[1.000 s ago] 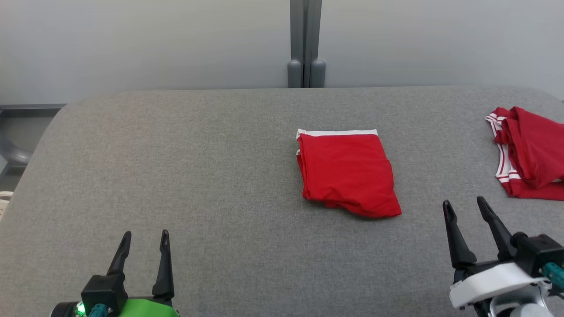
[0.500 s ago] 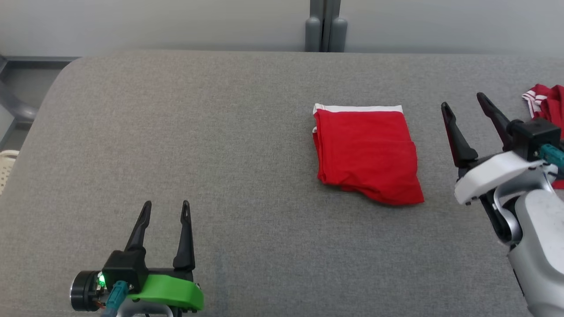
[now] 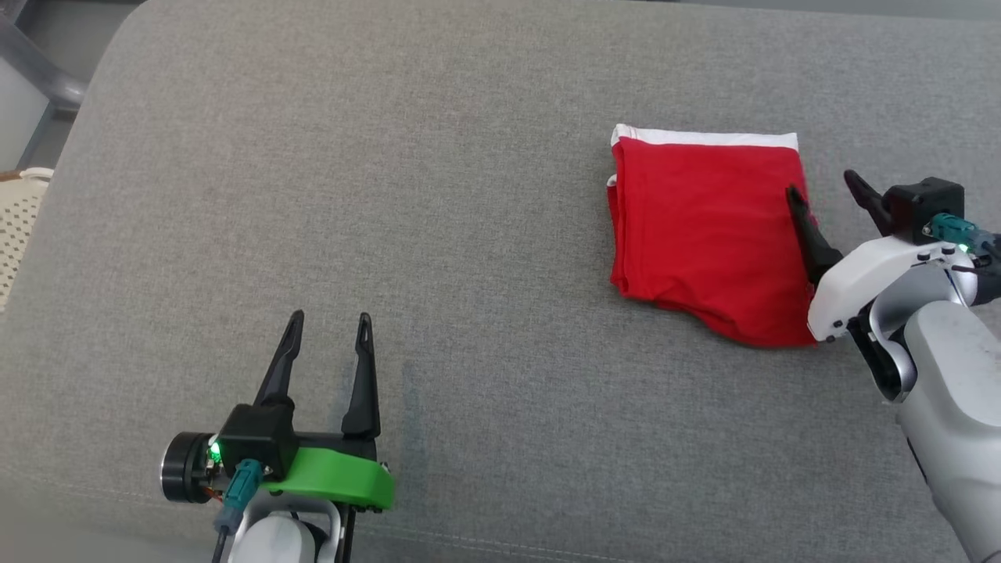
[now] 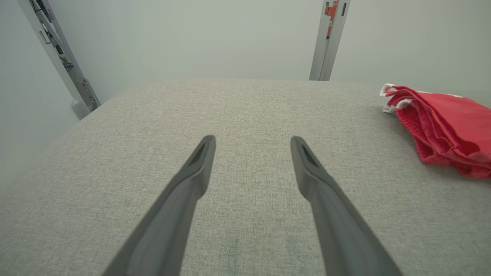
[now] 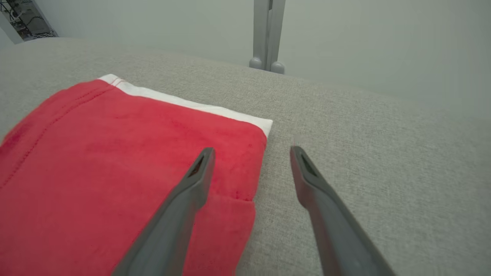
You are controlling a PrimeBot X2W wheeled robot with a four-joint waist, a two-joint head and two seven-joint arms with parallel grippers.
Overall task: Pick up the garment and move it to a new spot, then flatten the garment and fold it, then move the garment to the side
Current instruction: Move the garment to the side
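right pincer (image 3: 819, 183) now astride the garment (image 3: 704, 234) edge, fingers apart

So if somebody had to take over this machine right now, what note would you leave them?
Red garment: folded flat on the grey table, white band at its far edge.
Left claw: open, empty, over bare table, apart from the garment.
Right claw: open, empty, straddling the garment's right edge, one finger over cloth, one over bare table.
Done: the folding, by the look of it.
Left: grip the garment and move it aside, likely with the right claw.
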